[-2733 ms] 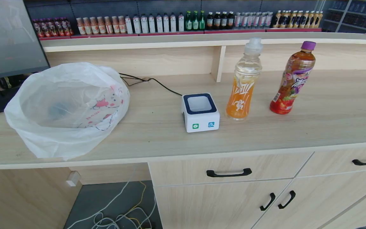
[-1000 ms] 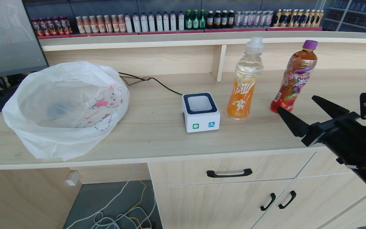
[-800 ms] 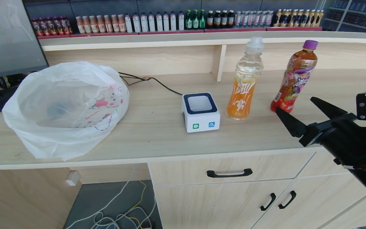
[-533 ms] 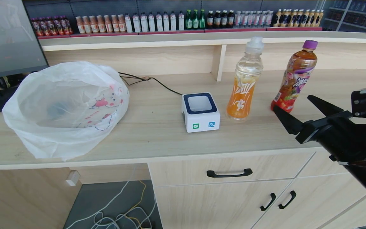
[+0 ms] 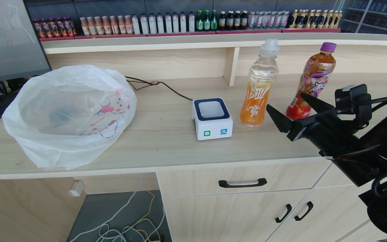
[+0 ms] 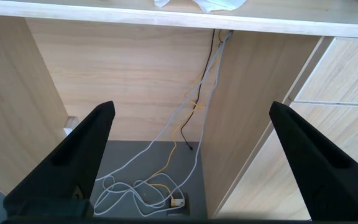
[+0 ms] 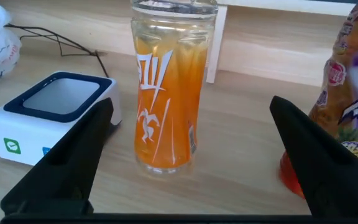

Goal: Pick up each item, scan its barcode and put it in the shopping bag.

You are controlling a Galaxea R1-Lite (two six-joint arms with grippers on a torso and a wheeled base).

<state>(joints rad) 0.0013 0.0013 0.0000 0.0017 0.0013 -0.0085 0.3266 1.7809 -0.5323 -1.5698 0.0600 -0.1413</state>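
An orange drink bottle (image 5: 259,84) with a clear cap stands upright on the wooden counter, right of the white scanner (image 5: 211,118). A reddish tea bottle (image 5: 311,80) with a purple cap stands further right. My right gripper (image 5: 287,103) is open just in front of the two bottles, touching neither. In the right wrist view the orange drink bottle (image 7: 169,93) stands ahead between the right gripper's (image 7: 191,106) spread fingers, with the scanner (image 7: 55,121) and tea bottle (image 7: 347,106) to either side. The white shopping bag (image 5: 69,114) lies open at the left. My left gripper (image 6: 191,109) is open in front of the counter edge.
A raised back ledge with a wooden divider (image 5: 231,65) runs behind the bottles. The scanner's black cable (image 5: 160,85) trails across the counter toward the bag. A dark monitor (image 5: 8,37) stands far left. Drawers (image 5: 242,183) sit below the counter edge; loose cables (image 6: 166,180) lie on the floor.
My right arm came into view from the right and has moved left and forward, from beside the tea bottle to just before the orange drink bottle. Its fingers stayed open. The bottles have not moved.
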